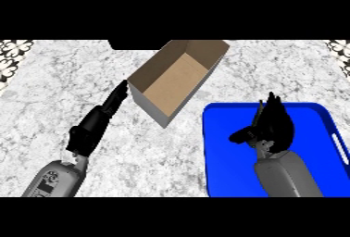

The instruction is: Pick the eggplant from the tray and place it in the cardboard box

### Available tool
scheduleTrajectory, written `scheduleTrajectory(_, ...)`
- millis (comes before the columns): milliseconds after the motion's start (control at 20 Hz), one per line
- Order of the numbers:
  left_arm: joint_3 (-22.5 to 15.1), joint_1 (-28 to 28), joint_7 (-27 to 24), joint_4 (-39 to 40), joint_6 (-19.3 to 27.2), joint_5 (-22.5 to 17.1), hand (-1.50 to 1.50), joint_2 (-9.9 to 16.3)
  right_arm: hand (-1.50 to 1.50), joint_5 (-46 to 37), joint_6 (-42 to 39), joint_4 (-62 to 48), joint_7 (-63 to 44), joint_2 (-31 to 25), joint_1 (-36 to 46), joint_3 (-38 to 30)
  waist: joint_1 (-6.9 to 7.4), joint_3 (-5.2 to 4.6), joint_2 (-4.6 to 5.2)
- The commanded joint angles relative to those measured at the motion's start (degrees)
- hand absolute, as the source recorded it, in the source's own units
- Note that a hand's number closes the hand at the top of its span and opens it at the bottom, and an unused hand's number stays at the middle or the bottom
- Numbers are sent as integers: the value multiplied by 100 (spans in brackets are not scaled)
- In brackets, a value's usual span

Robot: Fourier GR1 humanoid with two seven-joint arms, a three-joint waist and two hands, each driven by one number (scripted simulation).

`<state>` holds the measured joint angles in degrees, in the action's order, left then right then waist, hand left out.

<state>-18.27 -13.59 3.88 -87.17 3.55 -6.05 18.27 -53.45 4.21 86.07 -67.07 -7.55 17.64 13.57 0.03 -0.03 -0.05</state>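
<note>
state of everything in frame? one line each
cardboard box: open, nothing seen inside
tray: on counter, right hand above it
eggplant: not visible
left hand: open, fingers straight, beside the box
right hand: over the tray, grip unclear

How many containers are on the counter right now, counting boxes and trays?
2. The cardboard box sits open toward the counter's back middle; the blue tray lies at front right under the right hand. The eggplant is not visible, possibly hidden by that hand.
</note>
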Motion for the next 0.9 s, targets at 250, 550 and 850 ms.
scheduleTrajectory(250, 196, -66, -166, 326, -202, 202, 0, -230, -150, -397, -462, -147, -700, 511, 245, -350, -18, 0, 5)
scheduleTrajectory(550, 278, -13, -169, 330, -296, 305, 0, -317, -150, -386, -436, -335, -391, 744, -4, -570, -23, 1, 4)
scheduleTrajectory(850, 408, 239, -69, -47, -409, 446, 0, -306, -150, -328, -148, -1129, 56, 750, 200, -967, 20, 3, 6)
